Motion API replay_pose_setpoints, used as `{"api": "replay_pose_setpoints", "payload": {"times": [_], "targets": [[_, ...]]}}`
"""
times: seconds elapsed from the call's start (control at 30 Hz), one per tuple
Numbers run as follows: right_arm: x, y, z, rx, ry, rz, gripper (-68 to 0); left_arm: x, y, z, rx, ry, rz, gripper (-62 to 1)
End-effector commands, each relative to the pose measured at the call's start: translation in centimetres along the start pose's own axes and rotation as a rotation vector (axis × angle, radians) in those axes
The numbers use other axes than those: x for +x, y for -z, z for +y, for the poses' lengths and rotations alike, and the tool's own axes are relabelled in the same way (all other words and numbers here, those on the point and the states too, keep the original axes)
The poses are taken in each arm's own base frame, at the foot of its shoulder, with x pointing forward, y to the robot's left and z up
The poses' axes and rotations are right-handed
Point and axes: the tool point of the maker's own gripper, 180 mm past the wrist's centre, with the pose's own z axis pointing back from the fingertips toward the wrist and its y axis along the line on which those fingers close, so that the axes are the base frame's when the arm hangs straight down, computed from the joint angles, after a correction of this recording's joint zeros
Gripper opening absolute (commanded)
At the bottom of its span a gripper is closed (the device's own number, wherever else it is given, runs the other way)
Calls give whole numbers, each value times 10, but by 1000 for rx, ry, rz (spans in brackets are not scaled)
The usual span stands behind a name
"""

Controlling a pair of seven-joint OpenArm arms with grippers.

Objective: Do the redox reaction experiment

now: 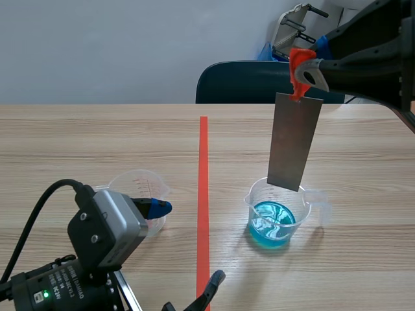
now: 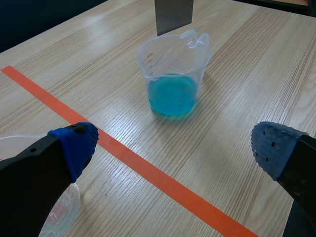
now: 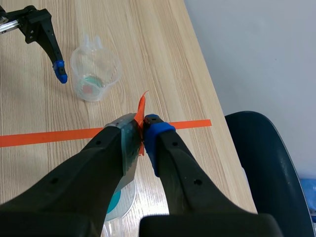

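A grey metal strip [image 1: 295, 142] with an orange tab at its top hangs upright from my right gripper [image 1: 299, 68], which is shut on the tab end. The strip's lower edge is just over the rim of a clear beaker of blue liquid [image 1: 275, 217], clear of the liquid. The right wrist view shows the fingers [image 3: 158, 133] clamped on the strip [image 3: 129, 148], with the blue beaker [image 3: 118, 202] beneath. My left gripper [image 2: 175, 145] is open and low. The blue beaker [image 2: 173, 79] and the strip [image 2: 173, 15] are ahead of it. An empty beaker [image 1: 139, 191] sits by its left finger.
An orange tape line [image 1: 203, 194] runs down the table between the two beakers. A dark blue chair [image 1: 253, 81] stands behind the table's far edge. In the right wrist view the empty beaker [image 3: 96, 74] sits next to the left arm's fingertip [image 3: 60, 71].
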Motion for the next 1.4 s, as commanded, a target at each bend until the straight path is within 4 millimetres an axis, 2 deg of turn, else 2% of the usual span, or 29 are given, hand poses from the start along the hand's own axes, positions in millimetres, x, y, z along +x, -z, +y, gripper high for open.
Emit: {"api": "replay_pose_setpoints", "payload": {"times": [0.0,1.37], "targets": [[10,-1,-4,-11,-14,-31,-667,8,2,0,6,-7,-30,14],[10,-1,-4,-11,-14,-32,-667,12,2,1,6,-5,-53,14]]}}
